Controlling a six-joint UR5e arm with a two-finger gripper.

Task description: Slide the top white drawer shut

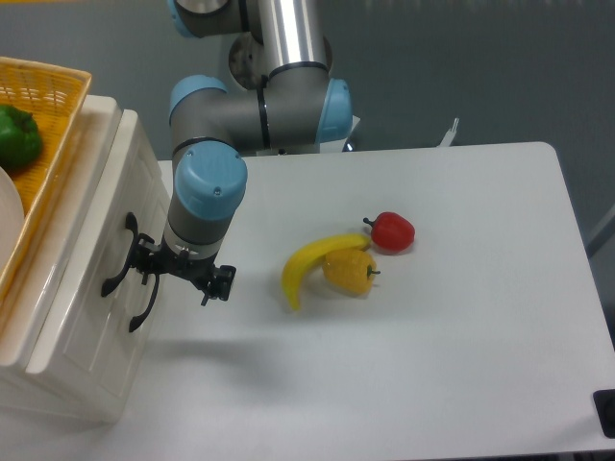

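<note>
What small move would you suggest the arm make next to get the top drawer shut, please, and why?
Probably a short further push toward the cabinet. The gripper sits at the front of the top drawer, beside its black handle, and the drawer front looks nearly flush with the cabinet, though whether it is fully seated is hard to tell. The banana and peppers lie well clear.

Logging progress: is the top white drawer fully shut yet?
Not quite: the top white drawer juts slightly past the cabinet edge below it, with the gripper at its front.
</note>
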